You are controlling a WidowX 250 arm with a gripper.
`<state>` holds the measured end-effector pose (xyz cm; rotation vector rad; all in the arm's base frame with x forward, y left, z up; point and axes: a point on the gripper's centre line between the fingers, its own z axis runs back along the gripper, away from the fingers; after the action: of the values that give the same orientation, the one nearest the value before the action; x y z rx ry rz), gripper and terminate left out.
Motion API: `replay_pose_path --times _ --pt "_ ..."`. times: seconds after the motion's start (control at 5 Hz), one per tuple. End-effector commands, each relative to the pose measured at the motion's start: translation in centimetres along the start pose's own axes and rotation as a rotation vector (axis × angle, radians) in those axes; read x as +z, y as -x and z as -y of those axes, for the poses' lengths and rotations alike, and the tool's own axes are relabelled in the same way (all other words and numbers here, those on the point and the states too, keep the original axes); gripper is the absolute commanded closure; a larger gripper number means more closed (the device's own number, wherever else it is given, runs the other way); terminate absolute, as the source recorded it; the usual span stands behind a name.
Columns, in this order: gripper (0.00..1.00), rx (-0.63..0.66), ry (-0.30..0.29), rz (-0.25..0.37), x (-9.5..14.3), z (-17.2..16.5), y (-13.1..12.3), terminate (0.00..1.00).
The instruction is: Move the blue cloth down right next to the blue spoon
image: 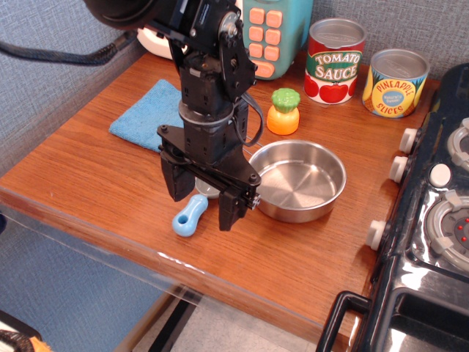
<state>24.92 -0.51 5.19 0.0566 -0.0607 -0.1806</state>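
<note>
**Cloth not moved yet, claw sitting over the spoon**

Nearest the lower edge of the frame is the front lip of the worktop [110, 198], wood-grain and smooth looking, so I'd guess a towel slides on it easily. Just above that, centre-left, the spoon [190, 216] lies with its blue handle pointing toward the lower left; its bowl is mostly hidden behind the claw [201, 199]. The claw hangs right over it, fingers spread, nothing between them.

To the right of the claw, a steel pan [300, 180], empty, close to the spoon. So the free room beside the spoon is on its left and lower side, plenty of bare wood there.

Further back, upper left of centre, is the cloth [146, 114], flat and partly hidden behind the arm. It looks soft, light and floppy: it'll drape and probably drag when lifted. I'd pinch the near edge or a corner, pressing down into the terry.

At the top: a toy carrot-ish thing [283, 111], a tomato sauce can [335, 62], a pineapple can [396, 82]. Stove [440, 213] fills the right side.
</note>
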Motion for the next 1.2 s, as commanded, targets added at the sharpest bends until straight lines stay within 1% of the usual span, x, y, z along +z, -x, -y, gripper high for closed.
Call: replay_pose_path --times 0.0,0.2,0.4,0.6,0.8,1.0 --pt "0.0 0.0 0.0 0.0 0.0 0.0 0.0 0.0" --pt "0.0 0.093 0.03 0.092 1.1 -5.1 -2.9 0.0" --pt "0.0 0.102 0.028 0.178 2.8 -9.7 -5.5 0.0" --pt "0.0 0.099 -0.003 0.21 3.6 -13.4 -7.6 0.0" --pt "0.0 0.066 0.003 0.195 2.1 -15.2 -9.3 0.0" --pt "0.0 -0.015 -0.001 0.114 -0.8 -15.3 -11.0 0.0"
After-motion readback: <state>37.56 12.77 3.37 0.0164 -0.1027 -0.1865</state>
